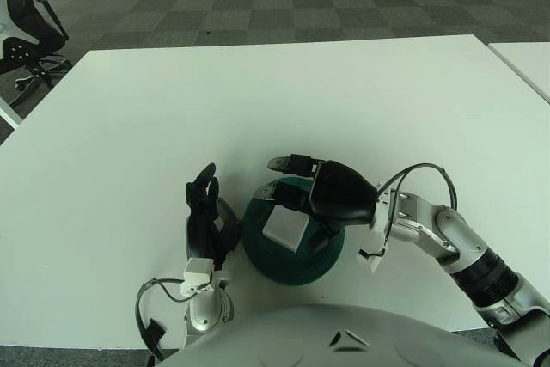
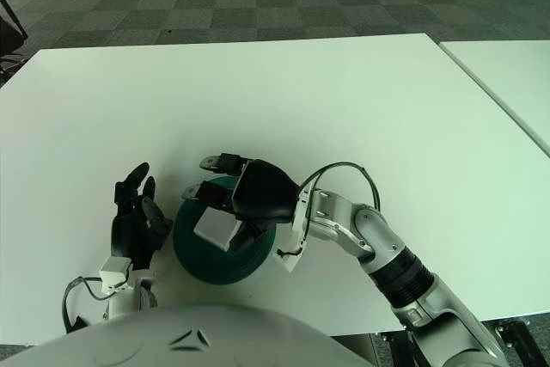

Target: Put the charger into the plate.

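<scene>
— Where is the charger (image 1: 284,228) sitting?
— Inside the green plate (image 1: 277,261) on the bench (image 1: 258,100). The right hand (image 1: 320,195) is hovering over it, fingers spread, holding nothing.
— And the left hand (image 1: 206,217)?
— Showing just left of the plate, fingers relaxed.

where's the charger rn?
The charger lies in the green plate, near the table's front edge, under the right hand, with the left hand beside the plate.

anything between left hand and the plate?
No. Only bare white table separates the left hand from the green plate, clearest in the left eye view.
</scene>
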